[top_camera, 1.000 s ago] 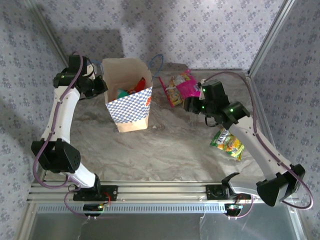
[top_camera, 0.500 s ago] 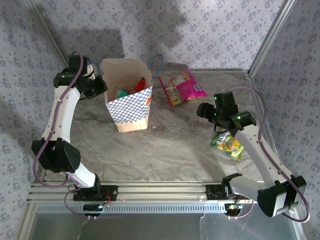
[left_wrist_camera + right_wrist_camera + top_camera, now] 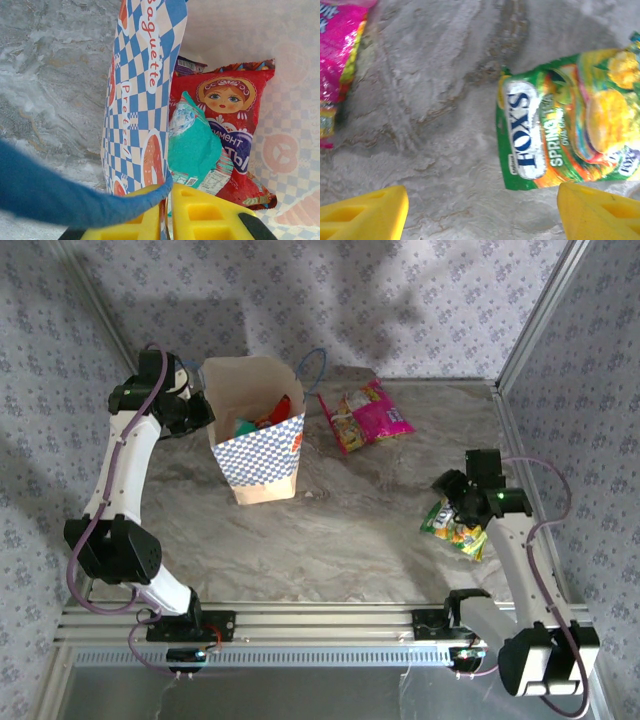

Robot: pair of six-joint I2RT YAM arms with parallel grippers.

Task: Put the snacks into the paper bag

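Note:
The paper bag [image 3: 258,445] stands upright at the back left, and my left gripper [image 3: 198,410] is shut on its left rim. In the left wrist view the yellow fingers [image 3: 200,215] pinch the checked wall [image 3: 142,100] with the blue cord handle [image 3: 75,200] across them. Inside lie a red packet [image 3: 227,110] and a teal one [image 3: 192,147]. My right gripper [image 3: 448,490] hangs open over the left end of the green-yellow packet [image 3: 462,532]. That packet [image 3: 565,135] lies ahead of the open right gripper [image 3: 480,220]. The magenta packet [image 3: 378,412] lies at the back.
A metal frame post [image 3: 530,320] and patterned walls close in the right side. The aluminium rail [image 3: 320,625] runs along the near edge. Bare marbled table [image 3: 340,530] lies between the bag and the green-yellow packet.
My right arm has swung back from beside the magenta packet to the near right, over the green-yellow packet. The left arm and the bag have not moved.

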